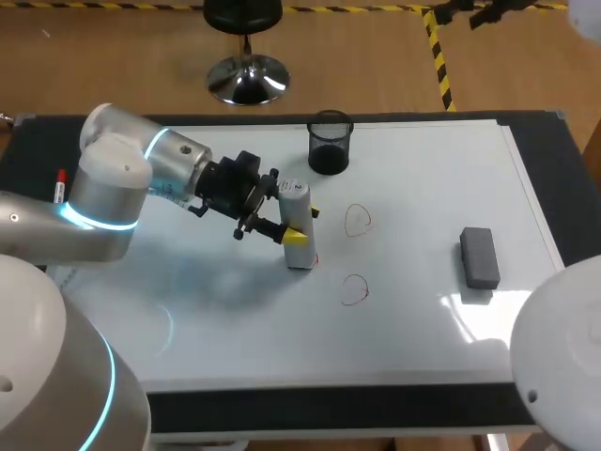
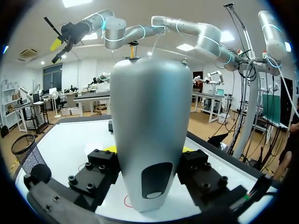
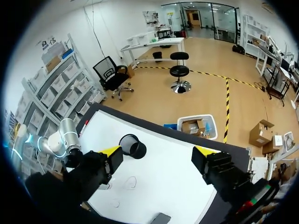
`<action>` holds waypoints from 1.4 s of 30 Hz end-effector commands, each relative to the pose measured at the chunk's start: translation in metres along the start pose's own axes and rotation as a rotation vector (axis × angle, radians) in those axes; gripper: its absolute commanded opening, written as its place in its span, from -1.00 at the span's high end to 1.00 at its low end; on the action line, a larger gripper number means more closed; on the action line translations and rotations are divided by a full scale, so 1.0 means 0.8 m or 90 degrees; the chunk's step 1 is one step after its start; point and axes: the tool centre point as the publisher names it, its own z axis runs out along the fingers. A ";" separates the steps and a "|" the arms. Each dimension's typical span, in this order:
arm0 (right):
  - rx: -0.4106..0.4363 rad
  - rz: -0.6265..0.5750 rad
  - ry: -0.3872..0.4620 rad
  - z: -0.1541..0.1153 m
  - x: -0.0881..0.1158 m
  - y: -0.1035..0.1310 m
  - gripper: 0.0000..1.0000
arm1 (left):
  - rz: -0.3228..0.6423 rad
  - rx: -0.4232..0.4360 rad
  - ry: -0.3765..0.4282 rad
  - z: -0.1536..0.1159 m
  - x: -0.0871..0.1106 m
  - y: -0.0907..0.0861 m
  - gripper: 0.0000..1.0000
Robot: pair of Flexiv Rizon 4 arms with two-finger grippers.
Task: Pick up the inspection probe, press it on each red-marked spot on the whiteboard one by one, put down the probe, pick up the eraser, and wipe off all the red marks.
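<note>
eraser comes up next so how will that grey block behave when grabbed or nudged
The eraser is a low rectangular block lying flat on the whiteboard, so it probably won't roll or tip. Its straight long sides should suit a two-sided grip. The board looks glossy, so a nudge may slide it.

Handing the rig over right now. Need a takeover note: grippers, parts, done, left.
Left gripper: shut on the probe, held upright with its base on the whiteboard, over a trace of red.
Right gripper: open, empty, high above the table.
Eraser: lying on the whiteboard's right side, untouched.
Upper red circle and lower red circle: right of the probe, unwiped.
Done: probe picked up and set on one spot. Which spots were pressed cannot be told.
Left: remaining presses, put the probe down, take the eraser, wipe all marks.
</note>
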 end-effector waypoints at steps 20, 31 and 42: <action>0.237 0.075 -0.144 -0.030 0.078 -0.065 -1.00 | -0.001 0.001 0.001 0.003 0.001 0.020 1.00; 0.251 0.108 -0.190 -0.051 0.117 -0.109 -1.00 | -0.001 0.001 0.001 0.003 0.001 0.020 1.00; 0.254 0.164 -0.227 -0.064 0.147 -0.160 -1.00 | -0.001 0.001 0.001 0.003 0.001 0.020 1.00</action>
